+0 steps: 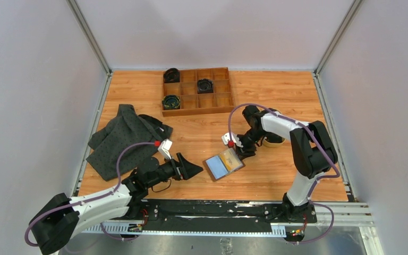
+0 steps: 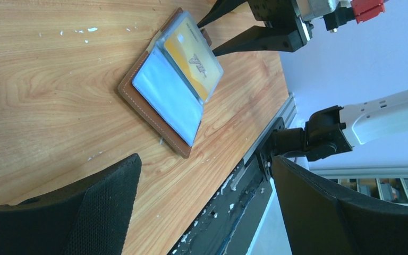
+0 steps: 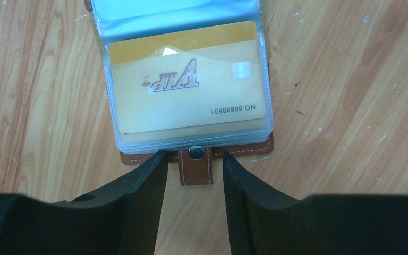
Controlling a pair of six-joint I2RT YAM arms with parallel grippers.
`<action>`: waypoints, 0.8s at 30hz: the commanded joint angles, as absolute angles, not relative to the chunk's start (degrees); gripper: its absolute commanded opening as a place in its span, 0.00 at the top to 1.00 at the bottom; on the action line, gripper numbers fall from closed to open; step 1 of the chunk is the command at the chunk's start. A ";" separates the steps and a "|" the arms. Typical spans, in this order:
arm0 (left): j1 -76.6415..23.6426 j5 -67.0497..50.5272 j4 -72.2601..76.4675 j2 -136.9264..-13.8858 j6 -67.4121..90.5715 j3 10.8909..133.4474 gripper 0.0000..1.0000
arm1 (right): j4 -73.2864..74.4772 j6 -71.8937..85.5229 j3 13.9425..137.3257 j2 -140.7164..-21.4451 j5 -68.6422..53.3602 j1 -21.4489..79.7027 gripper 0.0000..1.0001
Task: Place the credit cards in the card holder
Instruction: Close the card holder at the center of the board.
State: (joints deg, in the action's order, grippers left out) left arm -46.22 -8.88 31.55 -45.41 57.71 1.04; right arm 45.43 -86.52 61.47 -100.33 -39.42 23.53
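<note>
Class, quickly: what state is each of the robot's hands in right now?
Left hand: open, holding nothing.
Right hand: open, straddling the snap tab of the card holder, not gripping it.

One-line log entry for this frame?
card holder: open on table | yellow card: in clear sleeve | right gripper: open, straddling snap tab, not clamped | left gripper: open, empty, near card holder

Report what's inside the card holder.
A yellow-gold card sits in the top clear sleeve of the card holder; the neighbouring blue sleeve looks empty. Sleeves stacked underneath are hidden.
</note>
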 commanded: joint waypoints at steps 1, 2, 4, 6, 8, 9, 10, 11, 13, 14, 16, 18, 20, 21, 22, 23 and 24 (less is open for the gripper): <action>-45.88 -8.64 31.59 -46.63 58.30 -1.85 0.05 | 46.55 -86.21 61.61 -100.73 -39.02 24.85 0.54; -45.88 -8.59 31.59 -46.96 58.47 -1.73 0.06 | 46.47 -86.30 61.41 -100.66 -38.84 24.95 0.55; -45.88 -8.66 31.58 -47.87 58.75 -1.44 0.09 | 46.33 -86.31 61.03 -100.47 -38.68 24.95 0.59; -45.88 -8.94 31.63 -49.01 58.94 -0.94 0.13 | 46.27 -86.19 60.76 -100.01 -38.91 24.96 0.66; -45.88 -9.29 31.60 -50.30 59.11 -0.42 0.16 | 45.75 -85.55 60.29 -98.96 -39.44 24.89 0.74; -45.88 -9.46 31.61 -50.99 59.22 -0.28 0.17 | 45.31 -85.14 59.99 -98.11 -39.67 24.81 0.77; -45.88 -9.65 31.62 -51.70 59.30 -0.27 0.19 | 44.82 -84.64 59.64 -97.34 -40.02 24.68 0.78; -45.88 -9.83 31.59 -52.51 59.32 -0.26 0.21 | 44.22 -83.89 59.26 -96.65 -40.53 24.39 0.79; -45.88 -10.22 31.64 -54.29 59.24 1.99 0.26 | 43.49 -82.20 58.78 -95.58 -42.07 23.75 0.85; -45.88 -10.34 31.60 -55.17 59.16 2.40 0.28 | 43.28 -81.35 58.64 -95.20 -42.74 23.46 0.88; -45.88 -10.56 31.64 -56.58 59.11 3.14 0.29 | 43.00 -79.21 58.46 -94.82 -43.86 22.92 0.93; -45.88 -10.83 31.64 -57.79 58.71 3.98 0.31 | 42.46 -76.82 58.21 -94.59 -44.91 22.32 0.99; -45.88 -11.15 31.64 -58.61 58.27 4.93 0.31 | 41.50 -73.65 58.10 -94.77 -45.83 21.77 1.00; -45.88 -11.28 31.64 -58.94 57.99 5.38 0.32 | 40.99 -72.08 58.16 -94.95 -45.54 21.67 1.00; -45.88 -11.45 31.61 -59.09 57.70 5.84 0.31 | 40.61 -70.90 58.18 -95.14 -45.44 21.52 1.00; -45.88 -11.66 31.57 -59.26 57.32 6.33 0.32 | 40.32 -69.65 58.22 -95.25 -45.46 21.31 1.00; -45.88 -11.82 31.63 -59.46 56.81 6.93 0.31 | 39.17 -68.01 58.19 -95.39 -44.95 21.20 1.00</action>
